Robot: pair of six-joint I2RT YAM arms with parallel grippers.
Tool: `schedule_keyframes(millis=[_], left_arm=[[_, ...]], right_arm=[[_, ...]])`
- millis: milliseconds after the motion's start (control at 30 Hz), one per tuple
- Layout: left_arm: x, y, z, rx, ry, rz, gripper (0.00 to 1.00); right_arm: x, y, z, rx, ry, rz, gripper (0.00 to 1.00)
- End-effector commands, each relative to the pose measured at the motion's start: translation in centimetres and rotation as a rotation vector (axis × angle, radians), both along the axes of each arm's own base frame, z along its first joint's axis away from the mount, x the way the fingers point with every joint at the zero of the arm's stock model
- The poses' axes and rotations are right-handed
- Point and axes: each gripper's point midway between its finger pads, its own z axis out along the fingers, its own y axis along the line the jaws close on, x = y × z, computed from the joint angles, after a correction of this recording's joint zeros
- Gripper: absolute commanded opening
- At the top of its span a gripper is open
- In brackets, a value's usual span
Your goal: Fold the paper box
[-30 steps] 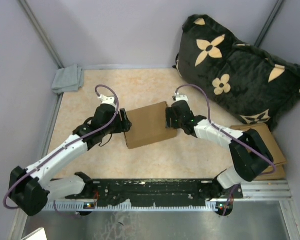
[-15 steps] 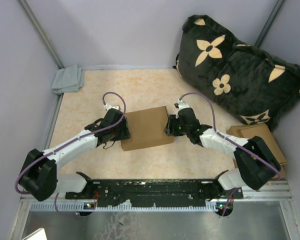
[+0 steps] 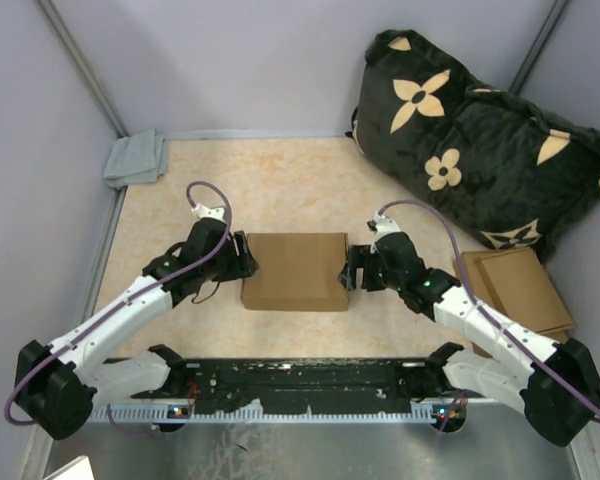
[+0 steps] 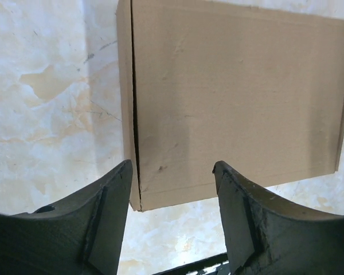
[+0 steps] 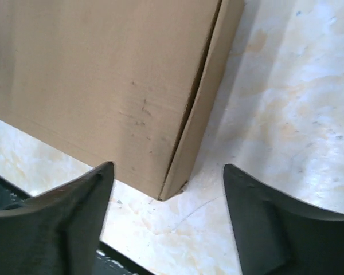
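Note:
The paper box [image 3: 295, 270] lies closed and flat on the marbled table, its edges square to the near rail. My left gripper [image 3: 248, 258] is at the box's left side, open. In the left wrist view the box [image 4: 235, 97] fills the upper frame, and its near corner sits between the spread fingertips of the left gripper [image 4: 172, 166], with no clamping. My right gripper [image 3: 352, 270] is at the box's right side, also open. In the right wrist view the box's [image 5: 103, 74] near corner points down between the wide-apart fingertips of the right gripper [image 5: 167, 167], with bare table beside it.
A black cushion with tan flowers [image 3: 480, 140] leans at the back right. Flat cardboard blanks [image 3: 515, 290] lie stacked at the right edge. A grey cloth [image 3: 137, 158] sits in the back left corner. The black rail [image 3: 310, 378] runs along the near edge.
The box has turned from tilted to square with the table edge and shifted slightly nearer. Both grippers followed its sides toward the front; the right arm swung outward to the right.

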Motion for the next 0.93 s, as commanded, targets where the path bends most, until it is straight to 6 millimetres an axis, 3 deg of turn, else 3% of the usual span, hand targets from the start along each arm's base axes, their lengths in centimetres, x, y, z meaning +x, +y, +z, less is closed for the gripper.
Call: schedule_keyframes(millis=[0, 33, 167, 300, 467, 900], left_arm=[[1.4, 1.3, 3.0, 0.049, -0.113, 0.027, 0.69], [1.8, 1.6, 3.4, 0.068, -0.135, 0.034, 0.71], [3.4, 3.6, 3.9, 0.177, -0.159, 0.092, 0.90], [4.7, 4.2, 3.4, 0.212, -0.075, 0.105, 0.93], [5.1, 3.1, 3.4, 0.209, -0.054, 0.030, 0.93], [3.9, 4.2, 2.0, 0.287, -0.057, -0.049, 0.93]], right_arm=[[2.6, -1.7, 4.3, -0.074, -0.120, -0.094, 0.90], [3.1, -1.9, 4.7, -0.092, -0.129, -0.107, 0.98], [5.6, -3.1, 6.2, -0.193, -0.129, -0.198, 0.99], [7.1, -3.3, 6.8, -0.293, -0.100, -0.210, 0.99], [7.2, -2.3, 6.9, -0.262, -0.113, -0.163, 0.99], [6.0, -1.4, 7.8, -0.149, -0.211, -0.082, 0.99]])
